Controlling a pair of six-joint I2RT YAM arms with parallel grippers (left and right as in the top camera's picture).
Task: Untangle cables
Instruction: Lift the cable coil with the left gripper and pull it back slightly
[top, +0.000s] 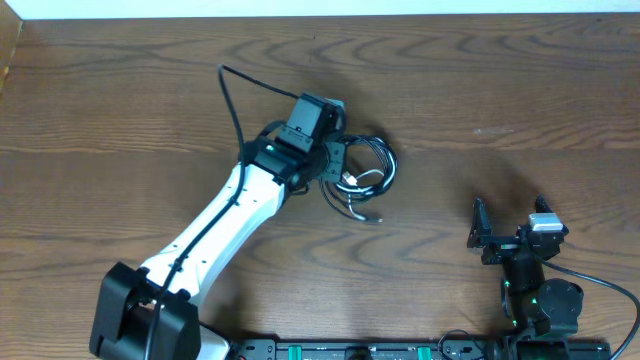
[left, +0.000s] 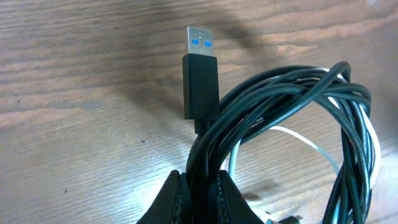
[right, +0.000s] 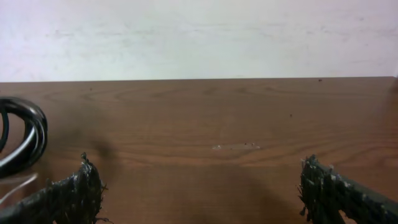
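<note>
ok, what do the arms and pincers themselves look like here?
Left arm: white links, black joints, black cable along it, green light at the wrist. Right arm: black, green lights, pale block near the wrist. Left pincer and right pincer: black fingers, rough padded faces.

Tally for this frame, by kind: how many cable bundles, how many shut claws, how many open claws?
cable bundle: 1 (black cords plus a white one, too tangled to count singly)
Shut claws: 1, the left claw, clamped on the bundle
Open claws: 1, the right claw, empty
Total: 3
</note>
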